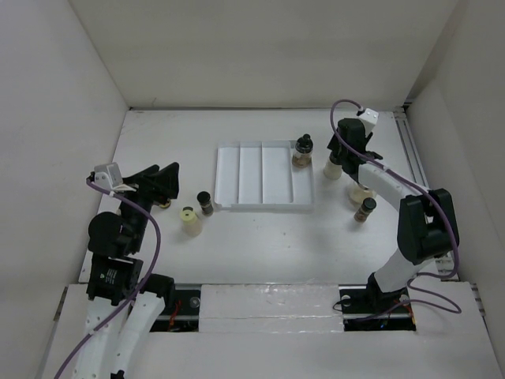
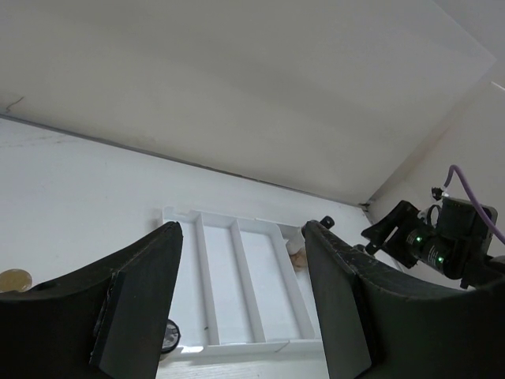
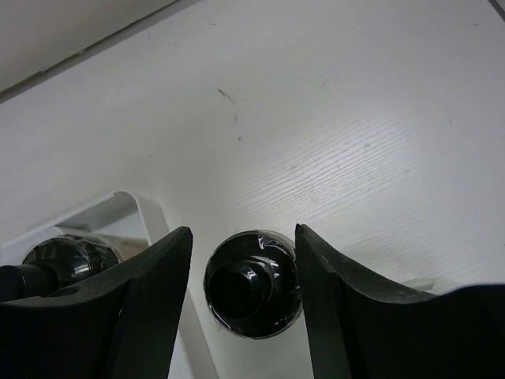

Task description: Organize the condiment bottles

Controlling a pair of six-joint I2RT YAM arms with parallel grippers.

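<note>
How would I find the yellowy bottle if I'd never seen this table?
Find the white tray in the middle of the table. Off its near-left corner stand two little bottles; the yellowy bottle is the one farther from the tray. It is pale all over, even on top, while the dark bottle beside it is brown with a black cap.

Tray [image 1: 264, 175] lying mid-bench [image 1: 260, 253]. Corner bottle [image 1: 302, 151] standing at tray's far right corner; next bottle [image 1: 333, 167] standing just right of it. Left pair [image 1: 205, 203] standing off tray's near left corner. Right pair [image 1: 365, 209] standing close together right of tray, nearer than next bottle.
</note>
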